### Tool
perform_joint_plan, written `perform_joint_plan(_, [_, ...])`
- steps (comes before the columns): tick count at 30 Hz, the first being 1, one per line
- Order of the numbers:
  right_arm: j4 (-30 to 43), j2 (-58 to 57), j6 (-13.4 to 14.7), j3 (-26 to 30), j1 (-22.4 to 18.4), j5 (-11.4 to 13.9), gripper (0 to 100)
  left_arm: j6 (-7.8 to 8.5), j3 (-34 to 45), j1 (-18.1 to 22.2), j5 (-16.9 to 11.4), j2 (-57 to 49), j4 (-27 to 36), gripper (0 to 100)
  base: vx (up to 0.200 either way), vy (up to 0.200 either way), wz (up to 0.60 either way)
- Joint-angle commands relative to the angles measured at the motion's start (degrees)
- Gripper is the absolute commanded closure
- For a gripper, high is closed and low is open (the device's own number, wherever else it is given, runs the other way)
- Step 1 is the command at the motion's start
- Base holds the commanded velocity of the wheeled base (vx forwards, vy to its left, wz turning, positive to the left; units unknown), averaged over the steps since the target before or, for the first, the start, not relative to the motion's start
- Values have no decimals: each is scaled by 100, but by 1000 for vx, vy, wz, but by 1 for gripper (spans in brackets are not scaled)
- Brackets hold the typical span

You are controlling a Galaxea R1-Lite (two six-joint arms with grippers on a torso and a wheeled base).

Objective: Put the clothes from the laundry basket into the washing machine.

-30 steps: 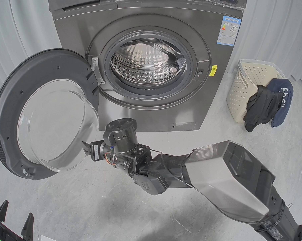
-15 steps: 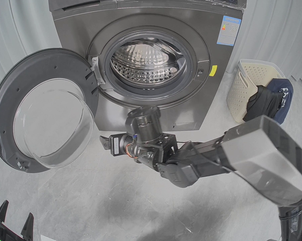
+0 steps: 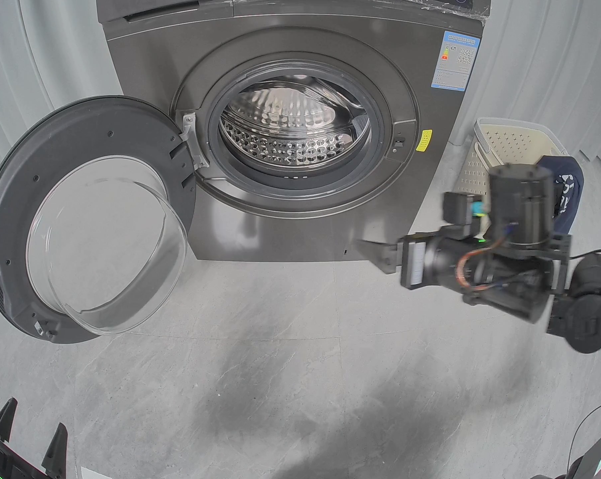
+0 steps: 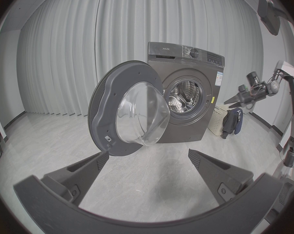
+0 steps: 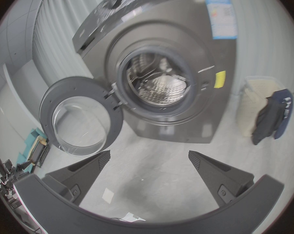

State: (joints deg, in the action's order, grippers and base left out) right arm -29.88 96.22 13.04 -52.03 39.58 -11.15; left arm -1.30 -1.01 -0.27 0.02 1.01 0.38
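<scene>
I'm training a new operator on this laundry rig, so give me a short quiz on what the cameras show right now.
1. True or false: the door is shut.
2. What does the right tool hold?
3. Where are the clothes? A) in the right tool B) draped over the basket rim C) on the door
Key: 1 false, it stands wide open; 2 nothing, it is open and empty; 3 B.
</scene>
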Motion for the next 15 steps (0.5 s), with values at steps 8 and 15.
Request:
perform_joint_plan(8, [-352, -5386, -786, 3946, -2772, 26, 0, -1, 75, 0, -11, -66, 6, 0, 0, 0, 0])
perform_joint_plan(15, [-282, -6511, -953, 4825, -3290, 149, 0, -19, 75, 0, 6, -66, -3, 0, 0, 0, 0])
